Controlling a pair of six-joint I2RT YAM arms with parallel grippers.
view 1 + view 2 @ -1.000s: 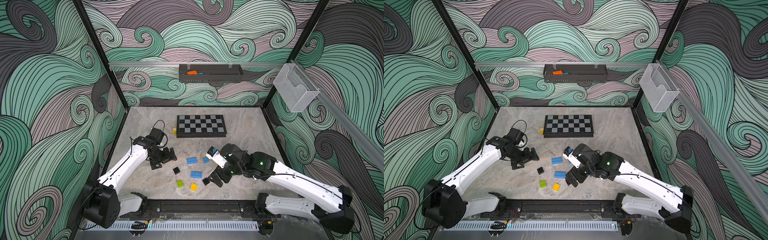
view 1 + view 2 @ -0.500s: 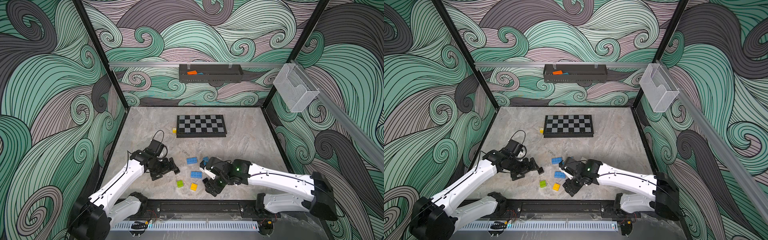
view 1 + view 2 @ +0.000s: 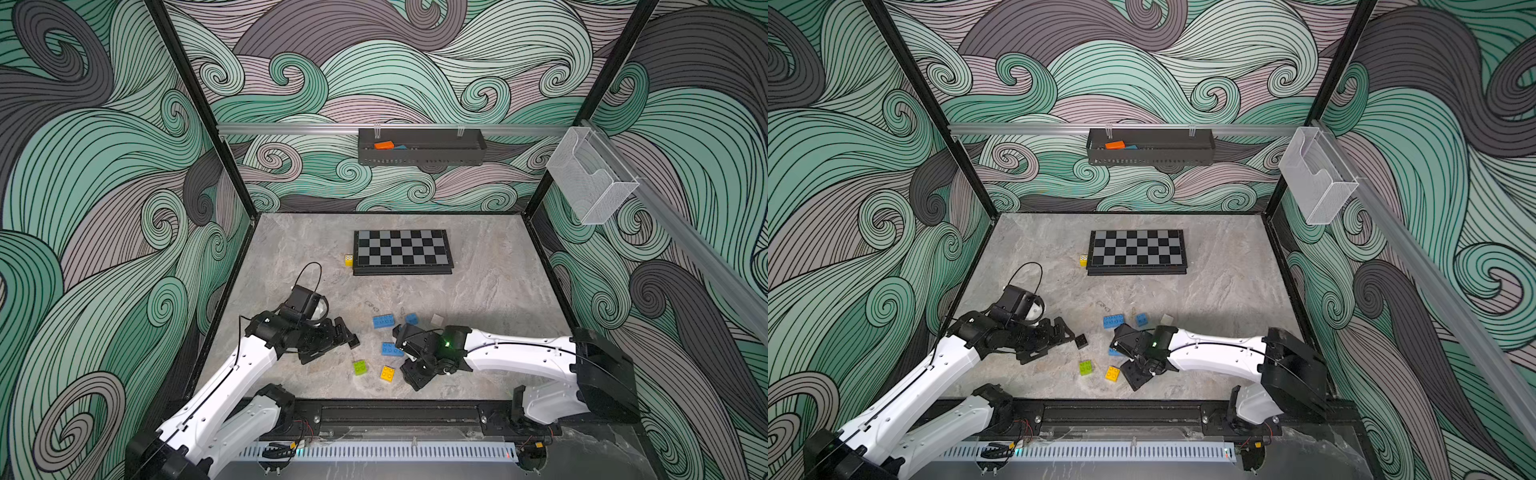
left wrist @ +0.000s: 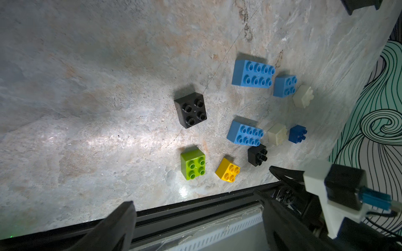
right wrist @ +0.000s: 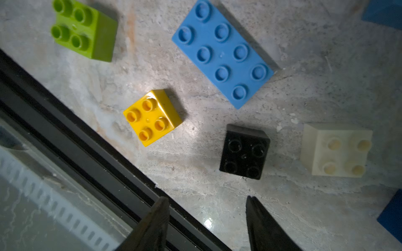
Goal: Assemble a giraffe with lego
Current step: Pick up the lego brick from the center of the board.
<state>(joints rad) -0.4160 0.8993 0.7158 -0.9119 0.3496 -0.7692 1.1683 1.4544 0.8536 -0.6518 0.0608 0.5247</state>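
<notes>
My right gripper (image 5: pixel 206 198): half open, empty | left gripper (image 4: pixel 199 185): wide, empty | black brick (image 5: pixel 244 152): light, stiff, slippery plastic; I would pinch two flat side walls.

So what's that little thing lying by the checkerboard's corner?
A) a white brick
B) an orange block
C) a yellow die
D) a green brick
C: a small yellow dotted die lies right beside a corner of the checkerboard, as both top views show.
</notes>
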